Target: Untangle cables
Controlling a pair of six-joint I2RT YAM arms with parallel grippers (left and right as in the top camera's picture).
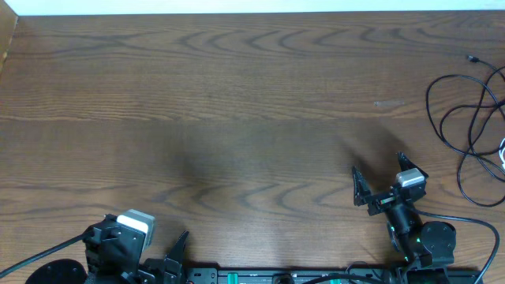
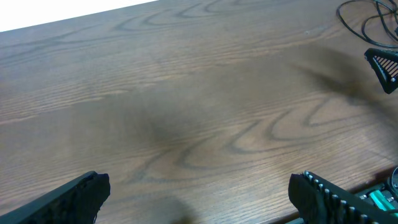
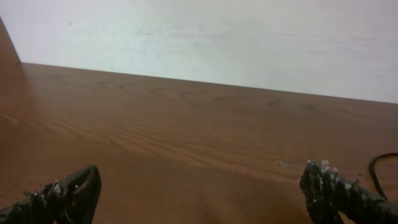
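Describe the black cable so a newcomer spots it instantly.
On the wooden table, look to the far right edge, beyond the right end effector. The thin black cord lies there in loose overlapping loops. Unlike the black lead running from the arm base, it ends in a small free plug.

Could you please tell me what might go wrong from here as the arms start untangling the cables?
1. The black cord crosses itself in several loops; pulling one strand with the open right gripper may tighten them.
2. The white cord barely shows at the overhead view's right edge, so a grasp there could be misjudged.
3. The open left gripper sits far from the tangle and may not reach to help.
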